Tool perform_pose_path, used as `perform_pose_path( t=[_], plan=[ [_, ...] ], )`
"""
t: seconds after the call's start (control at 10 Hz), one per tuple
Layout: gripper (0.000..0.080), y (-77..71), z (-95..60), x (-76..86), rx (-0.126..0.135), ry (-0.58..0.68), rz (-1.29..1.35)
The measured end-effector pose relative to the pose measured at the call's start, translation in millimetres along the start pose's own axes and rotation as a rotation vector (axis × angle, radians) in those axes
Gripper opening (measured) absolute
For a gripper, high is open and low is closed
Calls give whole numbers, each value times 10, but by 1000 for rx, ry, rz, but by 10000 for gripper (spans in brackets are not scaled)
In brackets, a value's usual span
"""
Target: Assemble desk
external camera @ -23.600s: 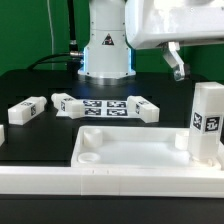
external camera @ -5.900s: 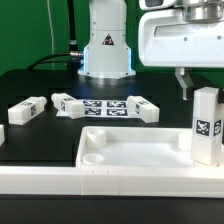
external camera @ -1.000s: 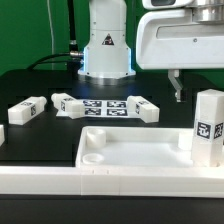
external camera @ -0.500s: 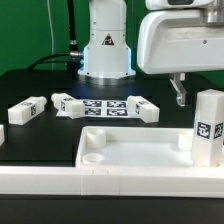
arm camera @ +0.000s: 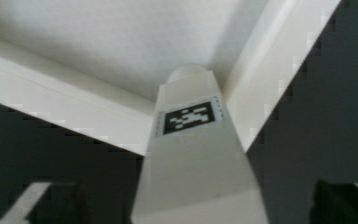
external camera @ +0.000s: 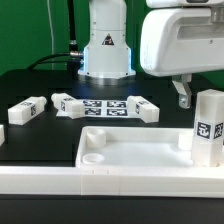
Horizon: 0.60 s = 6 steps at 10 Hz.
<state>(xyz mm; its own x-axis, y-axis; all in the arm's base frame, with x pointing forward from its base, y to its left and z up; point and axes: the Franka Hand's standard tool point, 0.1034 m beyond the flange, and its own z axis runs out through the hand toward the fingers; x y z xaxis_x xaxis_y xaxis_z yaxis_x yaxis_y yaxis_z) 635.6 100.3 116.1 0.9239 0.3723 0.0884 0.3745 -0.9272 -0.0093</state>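
The desk slab point(external camera: 140, 133), white and rimmed, lies at the front with a round socket point(external camera: 91, 156) at its left corner. One white tagged leg point(external camera: 208, 126) stands upright at the slab's right corner. My gripper point(arm camera: 190, 206) is open and straddles this leg point(arm camera: 195, 150), with dark gaps between the leg and each finger point(arm camera: 30, 203). In the exterior view one finger point(external camera: 183, 95) hangs just left of the leg's top; the other is hidden. Four more legs point(external camera: 25, 110) point(external camera: 68, 103) point(external camera: 141, 109) lie on the black table.
The marker board point(external camera: 105, 106) lies flat between two of the lying legs. The robot's base point(external camera: 106, 50) stands behind it. A long low white rail point(external camera: 40, 181) runs along the front edge.
The gripper has come lower and shifted toward the exterior view's right, closer around the top of the upright leg. The slab has shifted slightly right and the upright leg has turned; the lying legs have not moved.
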Motion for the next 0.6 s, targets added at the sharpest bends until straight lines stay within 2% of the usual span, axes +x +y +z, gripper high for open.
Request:
perform_pose_path(
  t=[0.1,0.2,0.3,0.6],
  plan=[
    [527,-1,1,0,1,0,15],
    [372,-1,2,-1,1,0,23],
    [288,-1,3,-2,1,0,22],
    [288,-5,3,-1,3,0,193]
  ],
)
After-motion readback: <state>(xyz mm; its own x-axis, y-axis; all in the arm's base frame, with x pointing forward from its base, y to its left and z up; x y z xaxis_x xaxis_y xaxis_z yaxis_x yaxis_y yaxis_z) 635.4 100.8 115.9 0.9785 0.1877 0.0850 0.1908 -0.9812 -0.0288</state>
